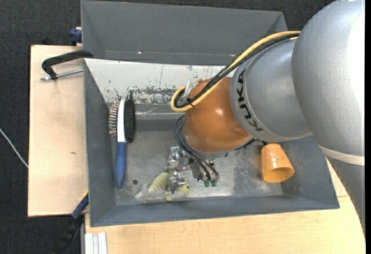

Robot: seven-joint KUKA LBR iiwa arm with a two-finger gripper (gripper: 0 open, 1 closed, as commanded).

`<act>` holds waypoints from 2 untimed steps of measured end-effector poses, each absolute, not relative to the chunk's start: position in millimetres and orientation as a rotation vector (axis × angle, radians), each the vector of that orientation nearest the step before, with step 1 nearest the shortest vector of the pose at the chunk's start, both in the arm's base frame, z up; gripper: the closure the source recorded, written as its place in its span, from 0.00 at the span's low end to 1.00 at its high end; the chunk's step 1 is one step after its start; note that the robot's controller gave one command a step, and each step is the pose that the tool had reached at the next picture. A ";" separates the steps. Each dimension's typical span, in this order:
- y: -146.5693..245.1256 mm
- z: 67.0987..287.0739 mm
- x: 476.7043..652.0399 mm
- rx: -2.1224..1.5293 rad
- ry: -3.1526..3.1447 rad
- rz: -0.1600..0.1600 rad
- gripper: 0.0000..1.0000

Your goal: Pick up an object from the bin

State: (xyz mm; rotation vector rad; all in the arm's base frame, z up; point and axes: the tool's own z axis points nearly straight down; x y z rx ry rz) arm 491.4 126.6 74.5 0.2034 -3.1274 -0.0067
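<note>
Gripper (pixel 176 175) is low in the grey metal bin (pixel 97 154), by the front wall, left of centre. Its tip is at a pale yellow-green, crumpled, soft-looking thing (pixel 155 187) that spreads left along that wall. Can't tell if the gripper is released or clenched. A glossy orange tapered cup (pixel 276 163) lies on its side well to the right. A blue-handled hairbrush (pixel 120 142) with a black head lies along the left wall.

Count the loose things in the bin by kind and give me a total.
Brush: 1
Orange cup: 1
Pale yellowish lump: 1
Total: 3
</note>
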 end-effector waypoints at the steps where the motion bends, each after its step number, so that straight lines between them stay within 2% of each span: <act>1: 125.1 75.7 529.6 0.495 -3.103 -0.008 1.00; 2: 122.9 212.1 536.1 0.488 -3.119 -0.003 1.00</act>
